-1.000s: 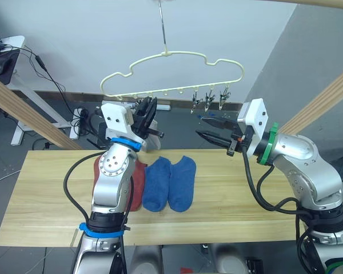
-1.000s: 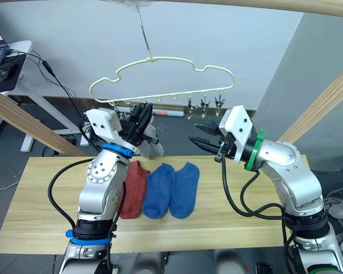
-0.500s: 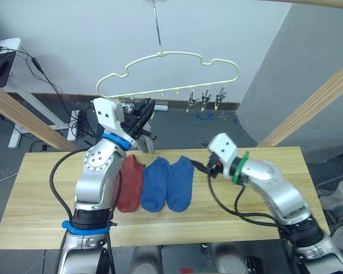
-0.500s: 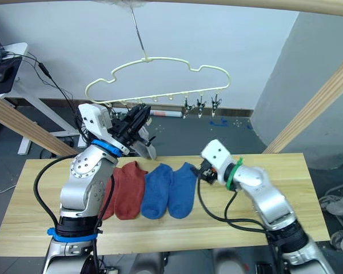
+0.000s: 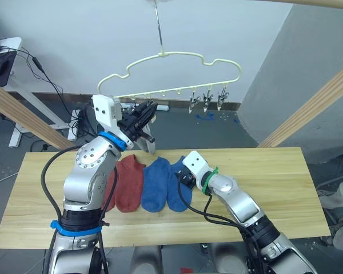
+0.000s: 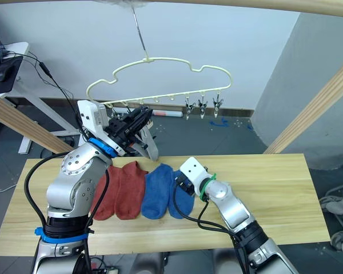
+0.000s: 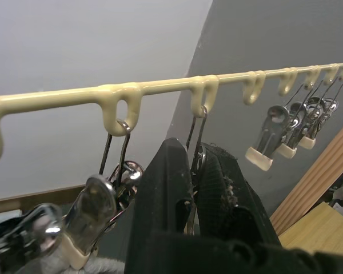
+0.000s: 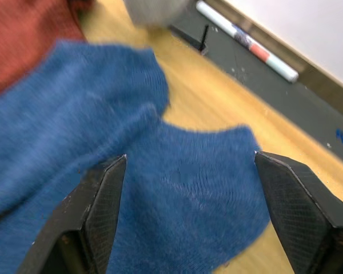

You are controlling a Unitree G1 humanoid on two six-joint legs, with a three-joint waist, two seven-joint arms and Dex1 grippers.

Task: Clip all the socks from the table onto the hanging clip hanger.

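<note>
The right gripper hangs low over the table, its fingers spread wide on either side of the right-hand blue sock, not yet touching it. That sock lies flat near the middle of the tabletop, its opening toward the far edge, edge to edge with the second blue sock. Two rust-red socks lie beside these toward the left edge.

The socks look light, soft and limp, so one will likely fold and droop once lifted. A pinch at the cuff, where the knit is doubled, should give the surest hold and leave an edge free for a clip.

Farther back, the left gripper is raised to the clip hanger, fingers narrowed around a metal clip. A light grey sock hangs just below it.
</note>
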